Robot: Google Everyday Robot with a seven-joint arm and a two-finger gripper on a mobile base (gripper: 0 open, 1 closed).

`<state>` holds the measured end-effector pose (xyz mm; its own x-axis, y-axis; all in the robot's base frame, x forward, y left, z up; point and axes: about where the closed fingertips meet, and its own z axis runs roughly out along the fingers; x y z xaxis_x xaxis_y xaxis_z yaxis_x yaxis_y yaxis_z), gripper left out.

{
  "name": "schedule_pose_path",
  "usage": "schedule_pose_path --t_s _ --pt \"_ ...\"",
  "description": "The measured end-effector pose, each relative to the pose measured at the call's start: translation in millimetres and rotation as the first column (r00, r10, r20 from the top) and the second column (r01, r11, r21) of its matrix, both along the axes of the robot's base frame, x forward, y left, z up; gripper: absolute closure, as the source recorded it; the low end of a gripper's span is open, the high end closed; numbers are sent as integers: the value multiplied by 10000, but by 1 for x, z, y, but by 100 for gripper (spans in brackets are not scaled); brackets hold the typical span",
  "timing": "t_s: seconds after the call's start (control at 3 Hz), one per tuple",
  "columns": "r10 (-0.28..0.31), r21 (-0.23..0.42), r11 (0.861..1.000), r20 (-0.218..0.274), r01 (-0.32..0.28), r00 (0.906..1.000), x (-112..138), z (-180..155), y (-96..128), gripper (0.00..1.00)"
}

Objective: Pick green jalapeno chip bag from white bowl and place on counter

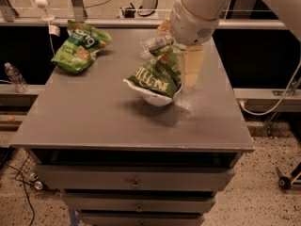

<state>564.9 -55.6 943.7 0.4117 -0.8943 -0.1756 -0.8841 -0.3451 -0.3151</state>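
Chip bag [157, 75] lies tilted in bowl [154, 98], mid-bench [94, 119]. End effector [186, 67] sits low at the bag's upper right end, open. Lime bag [77, 46] at far left corner.

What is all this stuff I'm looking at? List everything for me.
counter: 1, grey, centre of view
drawers: grey, stacked under the counter
bowl: 1, white, mid-counter toward the right
dark green chip bag: 1, in the bowl, sticking out over its rim
lime-green bag: 1, back left of the counter
water bottle: 1, clear, on a ledge left of the counter
clear item: 1, on the counter behind the bowl; cannot tell what it is
arm: 1, white, reaching in from the upper right
gripper: 1, pale yellow, at the dark bag's right side
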Motion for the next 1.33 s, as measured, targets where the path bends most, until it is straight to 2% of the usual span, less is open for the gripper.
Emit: schedule_pose_path --t_s 0.33,0.67,1.0,1.33 --pt "198 267 9995 -69 -196 9998 5 -2 0 18" --pt "317 461 9985 -160 -309 9994 7 -5 0 41" --pt "491 859 9951 -111 -480 9987 13 1 3 72" --pt "548 1067 9927 133 -559 9984 19 14 5 95"
